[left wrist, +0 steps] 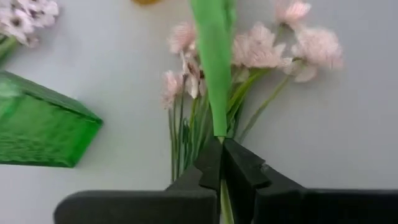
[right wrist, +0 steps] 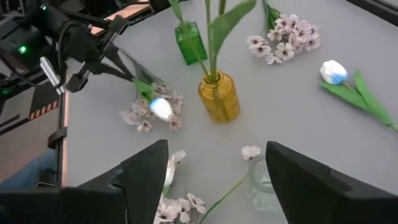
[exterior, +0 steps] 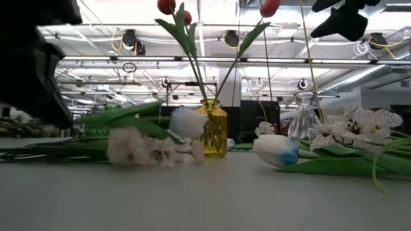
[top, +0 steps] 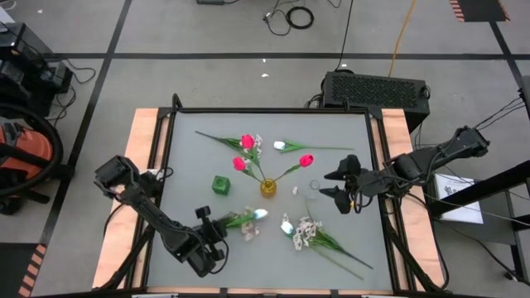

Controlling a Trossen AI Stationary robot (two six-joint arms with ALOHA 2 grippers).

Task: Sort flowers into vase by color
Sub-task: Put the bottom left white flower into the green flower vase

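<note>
A yellow vase (top: 267, 188) at mid-table holds three pink-red tulips (top: 247, 141). A green vase (top: 221, 185) stands to its left and a clear vase (top: 313, 189) to its right. My left gripper (top: 217, 222), near the front left, is shut on a white tulip (top: 261, 214), whose head (exterior: 186, 122) hangs above a spray of pale blossoms (exterior: 151, 151) lying on the table. Another white tulip (top: 279, 146) lies at the back. A third white tulip (top: 286, 225) lies beside a second blossom spray (top: 306, 232). My right gripper (top: 341, 186) hovers open, high beside the clear vase. My left gripper pinches the white tulip's green stem (left wrist: 217, 127) between its two fingers, well back from the flower head. The fingers slant down from the table's near left side. The stem runs forward from them, and the head (right wrist: 160, 107) is off the table, above the pale blossoms.
The green vase (left wrist: 37, 124) stands close to my left gripper on its far side. Loose flowers with long leafy stems (top: 339, 248) lie near the front right. The table's raised frame (top: 166, 165) and wooden side boards border the grey surface.
</note>
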